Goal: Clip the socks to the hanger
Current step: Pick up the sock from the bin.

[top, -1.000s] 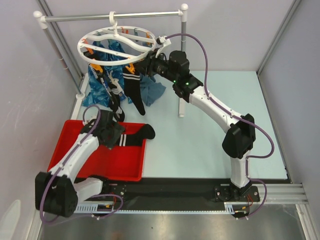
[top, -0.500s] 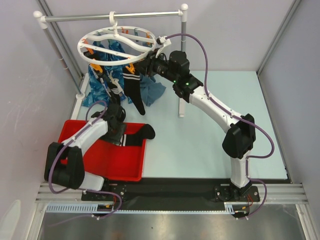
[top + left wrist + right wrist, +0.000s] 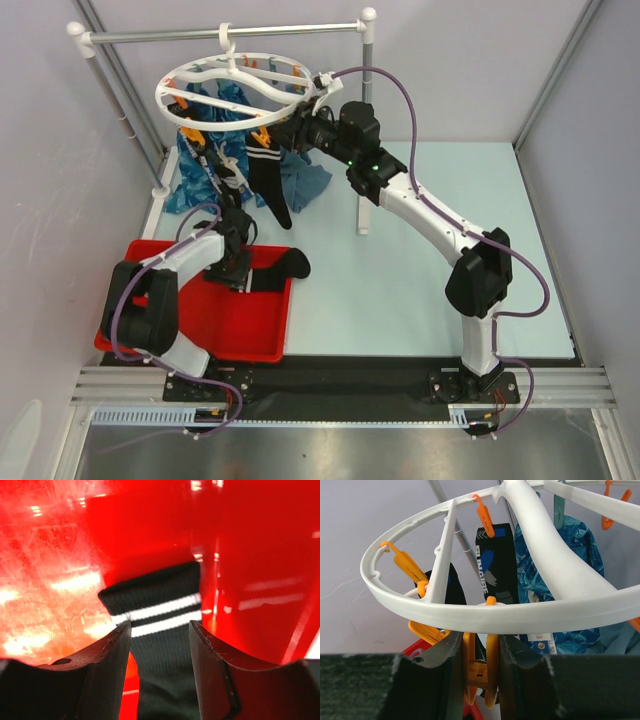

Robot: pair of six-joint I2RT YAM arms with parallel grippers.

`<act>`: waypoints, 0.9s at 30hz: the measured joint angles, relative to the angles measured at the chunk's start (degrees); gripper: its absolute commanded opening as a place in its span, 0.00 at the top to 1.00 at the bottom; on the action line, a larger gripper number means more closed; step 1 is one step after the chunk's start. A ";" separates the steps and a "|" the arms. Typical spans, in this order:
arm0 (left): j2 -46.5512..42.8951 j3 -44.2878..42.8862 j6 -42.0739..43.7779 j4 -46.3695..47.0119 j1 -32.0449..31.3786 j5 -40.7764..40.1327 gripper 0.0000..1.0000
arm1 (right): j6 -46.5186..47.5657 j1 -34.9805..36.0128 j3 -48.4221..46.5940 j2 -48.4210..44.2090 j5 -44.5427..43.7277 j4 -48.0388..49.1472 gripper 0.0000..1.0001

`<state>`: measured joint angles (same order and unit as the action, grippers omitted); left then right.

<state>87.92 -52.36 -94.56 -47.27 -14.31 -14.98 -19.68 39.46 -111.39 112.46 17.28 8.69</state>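
Observation:
A black sock with two white stripes (image 3: pixel 280 268) lies in the red tray (image 3: pixel 230 330), its toe over the tray's right rim. My left gripper (image 3: pixel 240 272) is open low over it. In the left wrist view the fingers straddle the sock (image 3: pixel 155 600) just below its striped cuff, with the left gripper's (image 3: pixel 160 627) jaws apart. The white ring hanger (image 3: pixel 230 85) hangs from the rail. My right gripper (image 3: pixel 300 130) is shut on an orange clip (image 3: pixel 480 675) under the hanger's rim (image 3: pixel 520 612). Black socks (image 3: pixel 265 175) hang clipped from the ring; one with lettering (image 3: pixel 495 555) shows behind.
A blue patterned cloth (image 3: pixel 200 170) hangs and bunches under the hanger. The grey metal rail (image 3: pixel 220 33) spans the back, with a post (image 3: pixel 365 200) standing right of the tray. The tray floor (image 3: pixel 50 555) is glossy red. Grey walls close in both sides.
My left arm has lowered its open gripper over the sock's cuff. The right arm, hanger and sock have not moved.

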 measured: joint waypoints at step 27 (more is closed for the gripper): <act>-13.09 5.92 12.50 5.95 -3.28 -7.34 1.00 | 0.22 -0.04 0.00 -0.09 0.13 0.00 1.00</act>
<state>74.83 -46.44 -82.06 -41.32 -17.58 -22.33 -19.46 39.42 -111.39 112.38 17.41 8.69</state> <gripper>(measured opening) 0.010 0.295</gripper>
